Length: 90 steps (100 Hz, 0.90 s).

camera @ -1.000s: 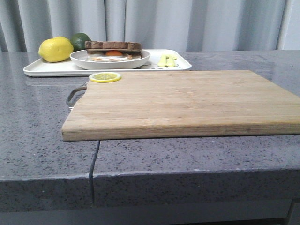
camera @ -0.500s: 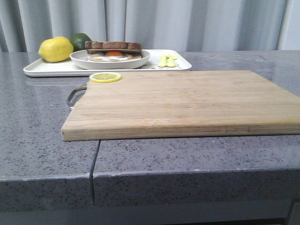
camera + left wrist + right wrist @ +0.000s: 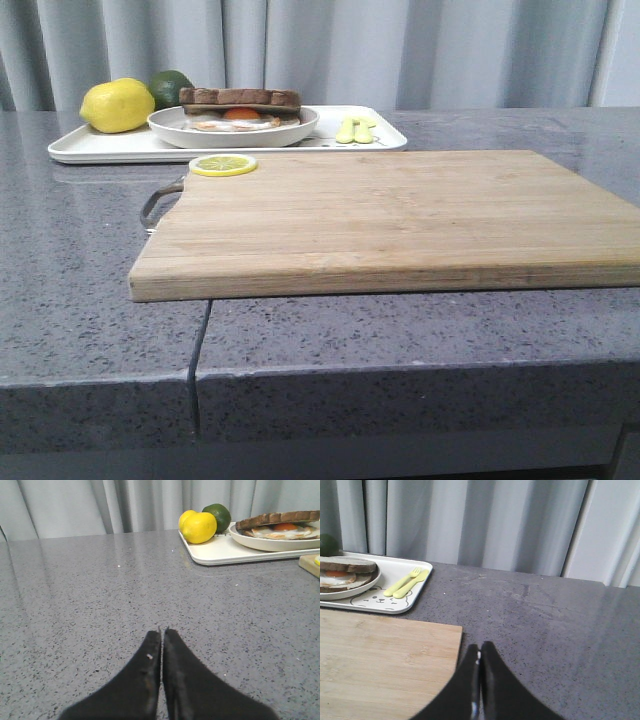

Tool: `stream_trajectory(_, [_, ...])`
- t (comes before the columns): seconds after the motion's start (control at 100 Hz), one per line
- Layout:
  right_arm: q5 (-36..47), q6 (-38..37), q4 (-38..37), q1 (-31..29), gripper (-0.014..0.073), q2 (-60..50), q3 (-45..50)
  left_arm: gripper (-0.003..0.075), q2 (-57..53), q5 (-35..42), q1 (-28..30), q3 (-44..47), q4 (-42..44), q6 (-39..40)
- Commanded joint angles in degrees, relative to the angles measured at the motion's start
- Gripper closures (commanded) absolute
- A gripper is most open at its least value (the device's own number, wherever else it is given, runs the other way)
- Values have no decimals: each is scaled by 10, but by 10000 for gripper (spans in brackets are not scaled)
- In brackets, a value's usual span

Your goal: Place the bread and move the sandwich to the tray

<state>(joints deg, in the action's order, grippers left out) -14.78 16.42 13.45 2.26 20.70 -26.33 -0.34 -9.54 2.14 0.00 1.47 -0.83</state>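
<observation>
The sandwich (image 3: 240,103), a fried egg with an orange yolk between brown-crusted slices, lies in the round white plate (image 3: 170,128). The plate stands on the white tray (image 3: 100,147) at the back left of the counter. It also shows in the left wrist view (image 3: 280,522) and the right wrist view (image 3: 340,570). No separate loose bread slice is in view. My left gripper (image 3: 162,630) is shut and empty over bare grey counter, well short of the tray (image 3: 220,555). My right gripper (image 3: 480,645) is shut and empty beside the wooden board's corner. Neither gripper shows in the front view.
A large wooden board (image 3: 400,210) with a metal handle fills the counter's middle, with a lemon slice (image 3: 223,165) at its far left corner. A lemon (image 3: 118,105), a lime (image 3: 170,85) and a yellow-green fork and spoon (image 3: 357,130) share the tray. Grey curtain behind.
</observation>
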Motion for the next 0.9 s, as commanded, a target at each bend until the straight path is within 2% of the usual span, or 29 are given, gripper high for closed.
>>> stream_trajectory(0.0, [44,-1,-3,-4,664,4,-15,740,-18,43,1,9,-5,-2])
stream_trajectory(0.58, [44,-1,-5,-4,664,3,-15,740,-18,43,1,9,-5,-2])
stream_trajectory(0.74, [65,-20,-56,15,664,-22,13,740,-18,43,1,9,-5,-2])
stream_trajectory(0.89, [99,-68,-106,29,664,-62,84,740,-18,43,1,9,-5,-2])
